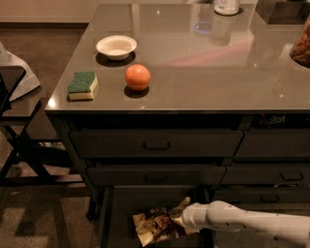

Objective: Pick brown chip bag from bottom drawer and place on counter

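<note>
The brown chip bag (155, 226), crinkly with cream ends, is in the open bottom drawer (116, 213), tilted up at its right end. My gripper (180, 219), on a white arm coming in from the lower right, is shut on the bag's right end just above the drawer floor. The bag hides the fingertips. The glossy grey-brown counter (203, 72) lies above the drawer stack.
On the counter's left part are a green-topped sponge (82, 85), an orange (137, 77) and a white bowl (116, 46). A white container (226, 6) stands at the back and a brown object (302, 46) at the right edge. Two shut handled drawers (156, 144) sit above. A dark folding stand (19, 140) is at left.
</note>
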You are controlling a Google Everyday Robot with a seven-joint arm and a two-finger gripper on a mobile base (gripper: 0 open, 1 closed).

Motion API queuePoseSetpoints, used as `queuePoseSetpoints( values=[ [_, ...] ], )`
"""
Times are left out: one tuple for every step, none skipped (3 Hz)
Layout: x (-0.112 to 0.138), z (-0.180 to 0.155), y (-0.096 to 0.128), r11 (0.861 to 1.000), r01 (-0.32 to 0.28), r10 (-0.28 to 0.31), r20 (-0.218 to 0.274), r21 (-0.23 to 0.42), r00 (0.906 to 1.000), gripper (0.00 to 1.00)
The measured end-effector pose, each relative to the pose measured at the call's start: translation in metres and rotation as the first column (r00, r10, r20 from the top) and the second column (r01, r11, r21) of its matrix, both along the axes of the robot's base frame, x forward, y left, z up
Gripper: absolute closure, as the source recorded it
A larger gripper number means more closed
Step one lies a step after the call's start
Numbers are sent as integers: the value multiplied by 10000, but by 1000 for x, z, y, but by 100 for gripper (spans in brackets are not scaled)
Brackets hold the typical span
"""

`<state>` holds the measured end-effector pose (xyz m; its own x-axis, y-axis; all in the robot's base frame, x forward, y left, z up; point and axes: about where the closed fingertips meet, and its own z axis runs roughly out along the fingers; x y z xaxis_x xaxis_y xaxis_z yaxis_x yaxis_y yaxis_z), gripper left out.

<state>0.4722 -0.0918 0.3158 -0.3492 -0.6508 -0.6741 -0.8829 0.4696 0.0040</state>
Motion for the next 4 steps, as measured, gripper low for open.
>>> queuePoseSetpoints(
  values=[
    [-16,41,-13,9987,457,-452,226,-223,9987,100],
    [-33,82,-22,9956,795,-768,538,-495,9956,100],
    [-45,129,-33,9909,1014,-907,1168,-889,9890,100],
    [-46,129,-33,9909,1012,-906,1167,-886,9890,100]
  ],
)
